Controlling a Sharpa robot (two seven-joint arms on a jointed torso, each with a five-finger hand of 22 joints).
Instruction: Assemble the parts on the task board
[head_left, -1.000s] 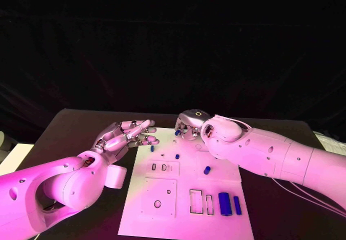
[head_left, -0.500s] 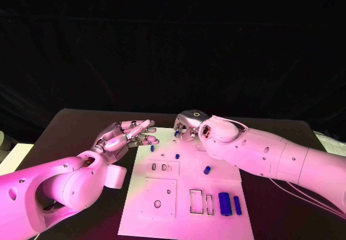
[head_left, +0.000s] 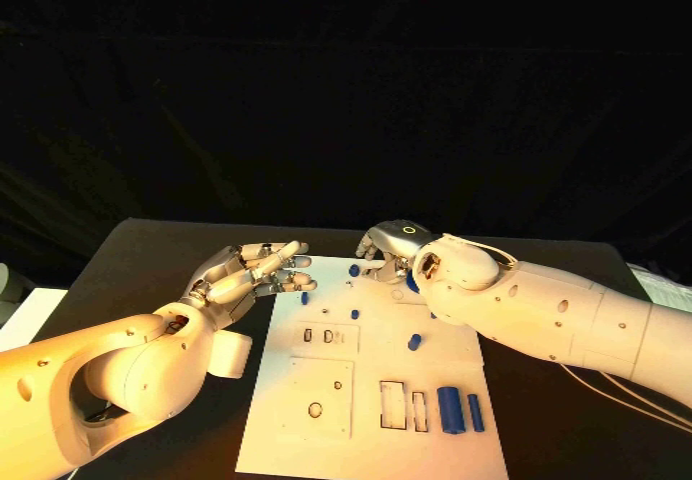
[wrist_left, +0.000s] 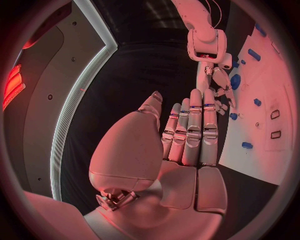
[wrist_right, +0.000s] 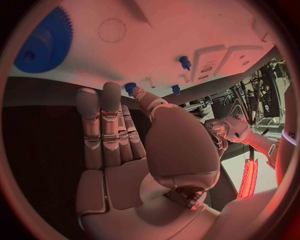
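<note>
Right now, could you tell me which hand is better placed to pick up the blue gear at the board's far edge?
Probably the right hand: it hangs over the task board's far edge beside the blue gear. The left hand hovers off the board's left side, fingers extended, empty.

Black-draped lab, robot table (head_left: 159, 250)

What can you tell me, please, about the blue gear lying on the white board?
The blue gear is a round, toothed wheel, plastic by the look of it, with a raised hub at its middle. It lies flat on the white board, near the board's far end. In the right wrist view it sits apart from the right robot hand, whose straight fingers reach toward that end without touching it. In the head view the right arm covers most of it.
</note>
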